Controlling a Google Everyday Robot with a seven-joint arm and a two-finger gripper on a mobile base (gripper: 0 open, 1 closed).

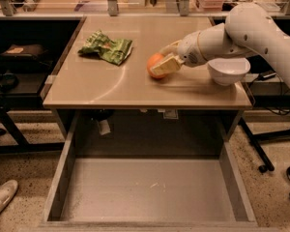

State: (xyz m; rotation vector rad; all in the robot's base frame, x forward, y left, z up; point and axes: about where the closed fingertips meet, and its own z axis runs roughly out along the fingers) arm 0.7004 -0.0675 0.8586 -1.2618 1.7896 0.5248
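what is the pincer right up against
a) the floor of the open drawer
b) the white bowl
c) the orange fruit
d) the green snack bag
c: the pincer is up against the orange fruit on the tabletop, well apart from the green snack bag, the white bowl and the open drawer below.
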